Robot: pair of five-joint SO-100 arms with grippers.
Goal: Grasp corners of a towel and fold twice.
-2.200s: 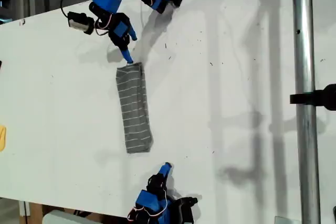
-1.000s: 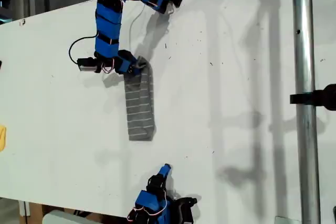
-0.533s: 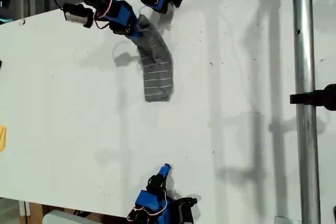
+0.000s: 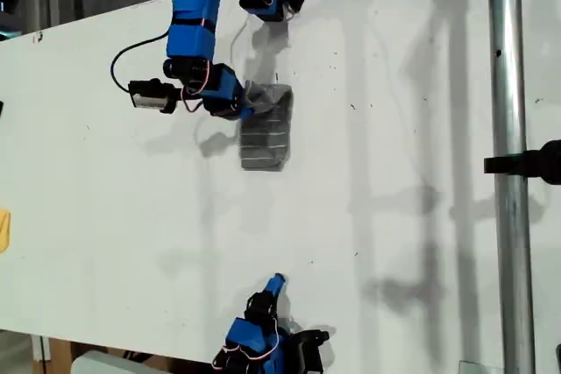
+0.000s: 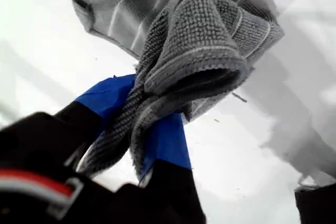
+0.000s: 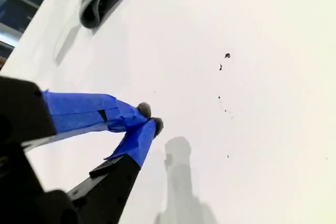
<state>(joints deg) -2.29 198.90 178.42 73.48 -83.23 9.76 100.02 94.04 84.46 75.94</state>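
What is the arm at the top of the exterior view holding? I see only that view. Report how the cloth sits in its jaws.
Observer: In the first wrist view, my first gripper is shut on the towel. A bunched fold is pinched between the blue fingers, and its looped end sticks out past them.
Operator: Now report the other gripper.
Observer: The second wrist view shows my second gripper shut, fingertips touching, nothing between them.
Operator: Check its tips.
Observer: A small tuft of grey fluff sits on each tip.
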